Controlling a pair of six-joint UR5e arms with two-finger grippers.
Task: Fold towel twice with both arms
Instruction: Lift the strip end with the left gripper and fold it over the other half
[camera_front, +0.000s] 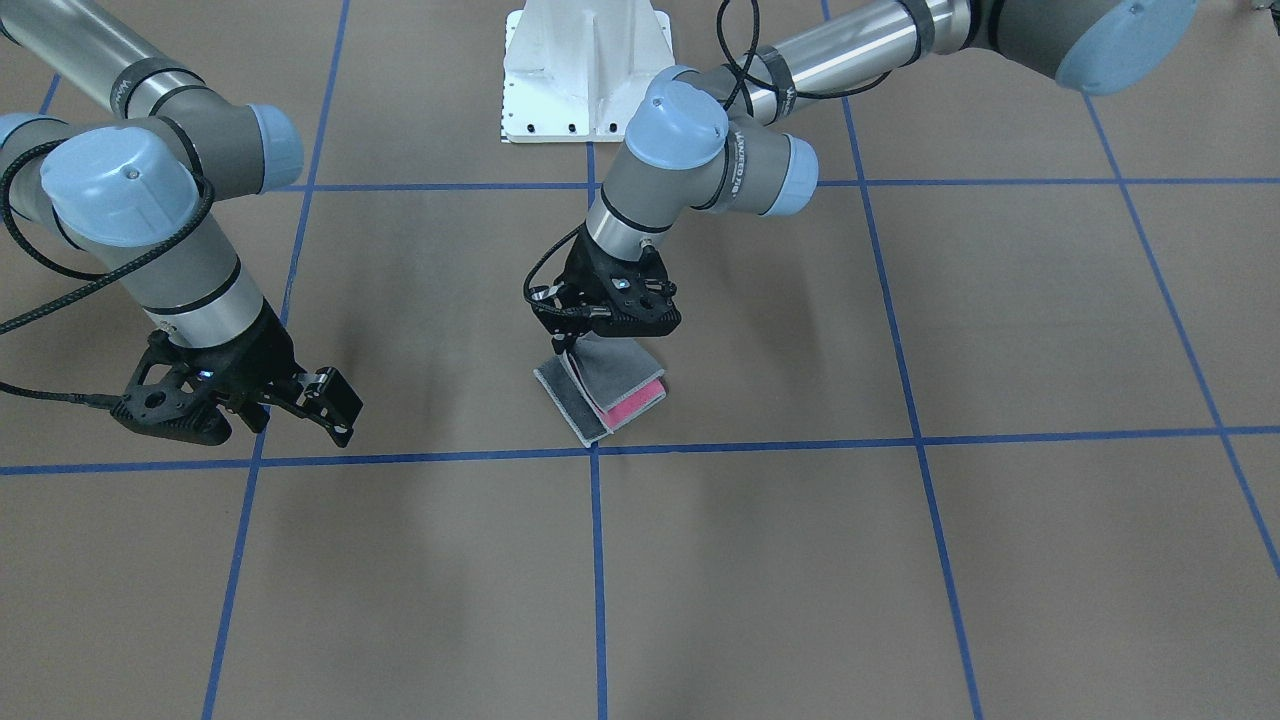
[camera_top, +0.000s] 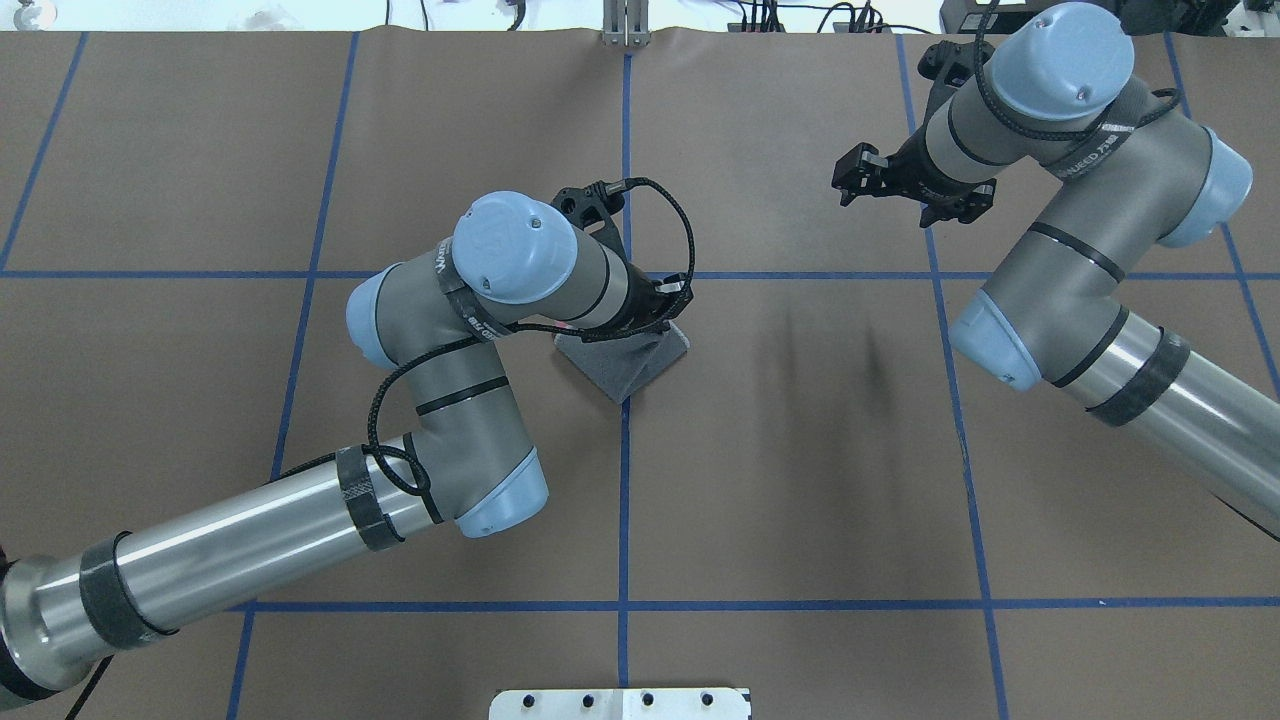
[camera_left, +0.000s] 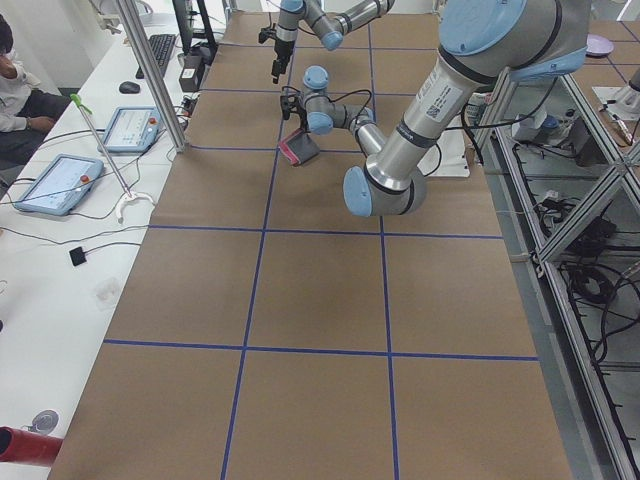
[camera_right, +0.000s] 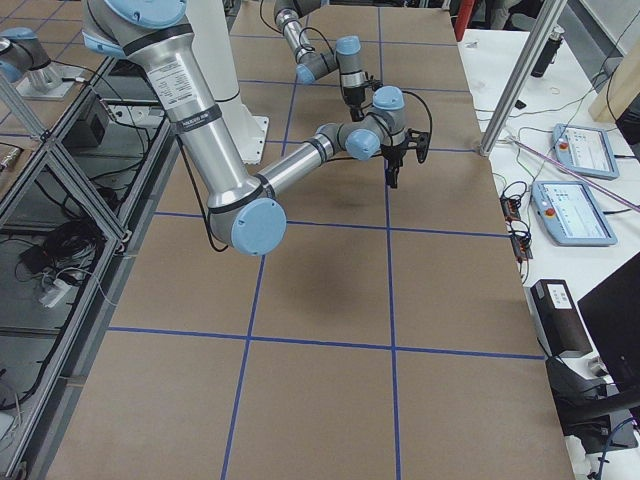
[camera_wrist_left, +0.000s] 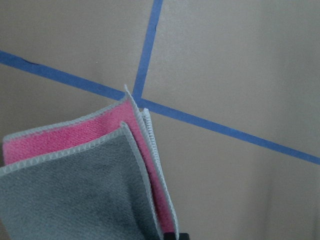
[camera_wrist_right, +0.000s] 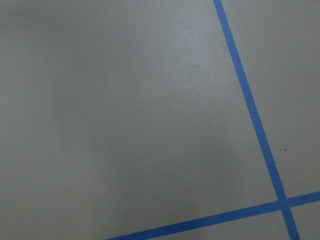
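In the front-facing view, the left pincer (camera_front: 563, 345) is clamped on the upper edge of the towel (camera_front: 610, 395). The towel slopes down to the tabletop (camera_front: 800, 560) in stacked grey and pink layers, just short of a tape crossing (camera_front: 594, 450). The right pincer (camera_front: 335, 405) hangs well apart, fingers spread, holding nothing. We judge the second fold all but made. The next move calls for laying the held edge flat and letting go without the layers sliding.

From overhead, one grey corner aims back at the robot. The left wrist camera shows the free corner pointing at the crossing. The stack looks nearly square, so its long axis probably runs diagonal to the grid.
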